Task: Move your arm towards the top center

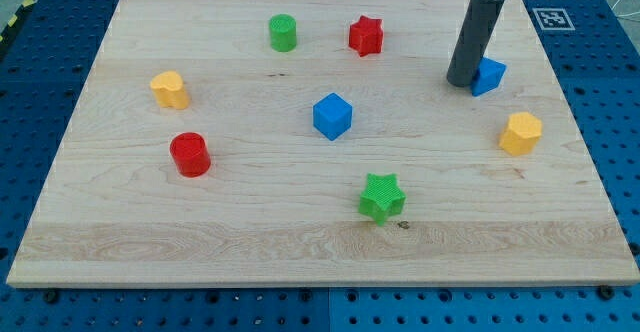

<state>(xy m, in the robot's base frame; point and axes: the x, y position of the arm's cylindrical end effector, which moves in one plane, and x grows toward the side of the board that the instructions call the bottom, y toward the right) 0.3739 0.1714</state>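
My tip (461, 80) is the lower end of a dark rod at the view's upper right, on the wooden board (250, 242). It stands right beside the left side of a small blue block (489, 75), touching or nearly touching it. A red star (366, 35) lies to the tip's left near the top centre, and a green cylinder (283, 32) lies further left. A blue cube (332, 115) sits near the board's middle.
A yellow hexagonal block (521, 133) lies at the right below the tip. A green star (381, 196) is at the lower centre. A red cylinder (189, 154) and a yellow block (170, 89) are at the left. A blue pegboard table (610, 92) surrounds the board.
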